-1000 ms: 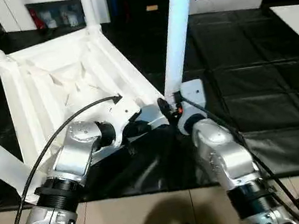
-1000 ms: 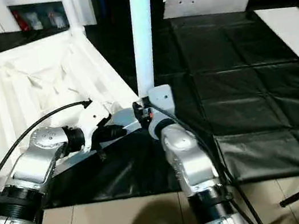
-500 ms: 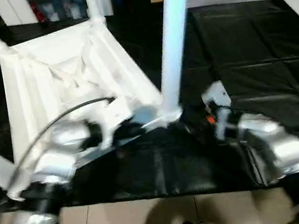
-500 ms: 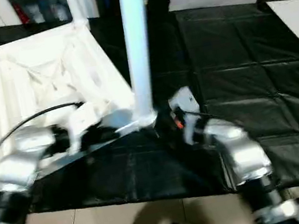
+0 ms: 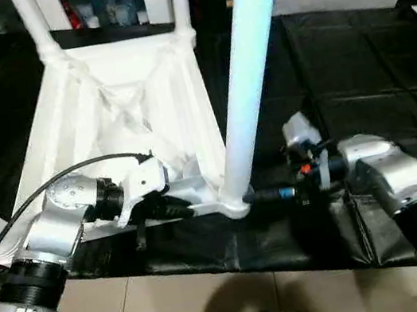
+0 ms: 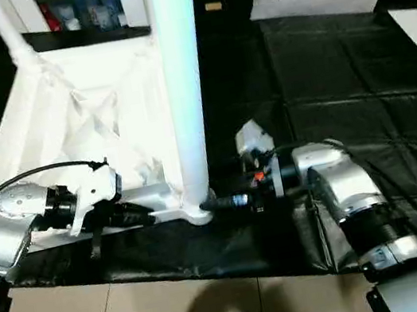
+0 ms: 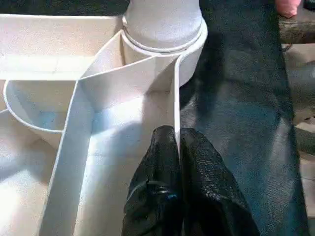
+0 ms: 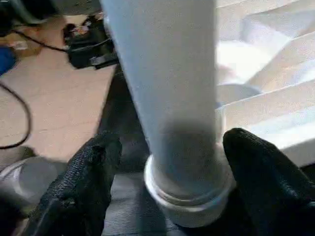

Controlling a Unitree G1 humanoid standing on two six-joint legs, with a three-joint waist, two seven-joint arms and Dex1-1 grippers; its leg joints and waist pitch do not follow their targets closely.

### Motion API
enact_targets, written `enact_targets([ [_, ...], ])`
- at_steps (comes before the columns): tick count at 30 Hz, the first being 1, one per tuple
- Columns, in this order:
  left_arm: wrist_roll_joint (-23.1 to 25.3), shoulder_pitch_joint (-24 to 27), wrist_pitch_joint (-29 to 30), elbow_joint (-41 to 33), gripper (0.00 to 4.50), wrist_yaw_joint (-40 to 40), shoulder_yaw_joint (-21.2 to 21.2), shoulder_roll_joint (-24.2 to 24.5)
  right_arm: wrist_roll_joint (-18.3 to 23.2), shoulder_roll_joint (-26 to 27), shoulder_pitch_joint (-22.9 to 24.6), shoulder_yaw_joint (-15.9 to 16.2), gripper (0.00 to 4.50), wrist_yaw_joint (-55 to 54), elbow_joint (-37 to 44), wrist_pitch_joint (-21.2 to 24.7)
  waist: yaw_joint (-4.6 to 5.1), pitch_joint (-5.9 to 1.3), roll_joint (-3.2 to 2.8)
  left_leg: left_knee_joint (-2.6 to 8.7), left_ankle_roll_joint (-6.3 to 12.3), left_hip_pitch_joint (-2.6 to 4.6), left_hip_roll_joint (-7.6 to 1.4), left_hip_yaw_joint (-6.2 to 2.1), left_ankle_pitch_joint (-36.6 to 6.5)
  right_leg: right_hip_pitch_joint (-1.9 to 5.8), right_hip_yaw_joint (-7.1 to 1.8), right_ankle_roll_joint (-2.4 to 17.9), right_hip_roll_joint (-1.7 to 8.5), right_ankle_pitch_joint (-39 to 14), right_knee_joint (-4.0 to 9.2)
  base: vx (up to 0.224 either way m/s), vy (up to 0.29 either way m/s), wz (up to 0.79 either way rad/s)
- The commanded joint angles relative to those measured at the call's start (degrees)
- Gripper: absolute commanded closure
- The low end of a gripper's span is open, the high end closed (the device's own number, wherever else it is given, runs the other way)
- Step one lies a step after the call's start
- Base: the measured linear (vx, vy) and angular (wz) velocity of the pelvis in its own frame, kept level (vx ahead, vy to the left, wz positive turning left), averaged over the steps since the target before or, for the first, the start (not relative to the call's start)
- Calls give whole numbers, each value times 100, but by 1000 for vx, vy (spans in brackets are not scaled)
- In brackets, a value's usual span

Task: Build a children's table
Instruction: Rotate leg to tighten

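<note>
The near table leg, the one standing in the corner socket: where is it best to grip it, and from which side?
Grip the near leg low, just above its corner socket, coming level from the robot's right over the black mat. The tube is round and upright there, and the right gripper already straddles it with open fingers.

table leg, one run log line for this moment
leg: upright in corner socket | left pincer: shut on tabletop rim | right pincer: open around leg base

Silver forearms (image 5: 59, 223), black wrist rings, white wrist housings, black cable (image 5: 53, 191), textured black rubbery fingers (image 8: 83, 182)
</note>
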State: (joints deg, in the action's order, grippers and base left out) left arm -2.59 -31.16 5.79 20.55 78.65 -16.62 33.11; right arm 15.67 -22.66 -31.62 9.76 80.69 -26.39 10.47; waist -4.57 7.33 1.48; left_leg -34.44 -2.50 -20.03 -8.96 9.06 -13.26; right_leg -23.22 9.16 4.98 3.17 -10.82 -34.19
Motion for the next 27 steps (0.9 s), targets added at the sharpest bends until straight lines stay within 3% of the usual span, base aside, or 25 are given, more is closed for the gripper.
enact_targets([
  [1, 135, 126, -16, 96, 450, 274, -334, 47, 14, 0, -140, 75, 132, 214, -143, -97, -25, -528, -14, 326, 1011, -27, -559, -187, 545, 458, -560, 847, 775, -545, 316, 0, 0, 0],
  [7, 145, 98, -61, 123, 450, 363, -377, 70, -72, 111, -356, 177, 188, 422, -584, -241, -58, -543, -8, 318, 944, -27, -550, -180, 595, 450, -561, 830, 769, -577, 304, 0, 0, 0],
  [12, 175, 62, -76, 185, 450, 326, -373, 53, -32, 158, -350, 223, 230, 532, -572, -112, -67, -571, -6, 301, 1068, -23, -570, -190, 773, 449, -555, 922, 777, -206, 247, 0, 0, 0],
  [16, 180, 54, -44, 229, 450, 207, -317, 4, 54, 190, -215, 227, 244, 532, -406, 55, -80, -566, -7, 305, 1009, -31, -552, -179, 682, 461, -551, 865, 769, -396, 282, 0, 0, 0],
  [19, 156, 43, 67, 266, 450, -70, -233, -155, 162, 220, 214, 226, 253, 268, 146, 355, -114, -573, -3, 307, 1037, 7, -598, -194, 747, 432, -561, 796, 765, -336, 269, 0, 0, 0],
  [22, 188, 25, 123, 281, 450, -268, -214, -267, 211, 255, 522, 209, 254, 13, 513, 493, -141, -556, 21, 320, 999, 9, -582, -182, 672, 422, -562, 750, 781, -546, 307, 0, 0, 0],
  [24, 227, 3, 149, 310, 450, -482, -185, -381, 210, 304, 815, 189, 255, -281, 813, 586, -170, -535, 34, 341, 843, 1, -545, -163, 443, 431, -564, 595, 783, -1011, 396, 0, 0, 0],
  [27, 276, -48, 267, 318, 450, -728, -184, -552, 44, 488, 1303, 191, 255, -937, 1307, 621, -166, -476, 38, 413, 591, 61, -578, -177, 28, 407, -566, 419, 781, -1585, 502, 0, 0, 0],
])
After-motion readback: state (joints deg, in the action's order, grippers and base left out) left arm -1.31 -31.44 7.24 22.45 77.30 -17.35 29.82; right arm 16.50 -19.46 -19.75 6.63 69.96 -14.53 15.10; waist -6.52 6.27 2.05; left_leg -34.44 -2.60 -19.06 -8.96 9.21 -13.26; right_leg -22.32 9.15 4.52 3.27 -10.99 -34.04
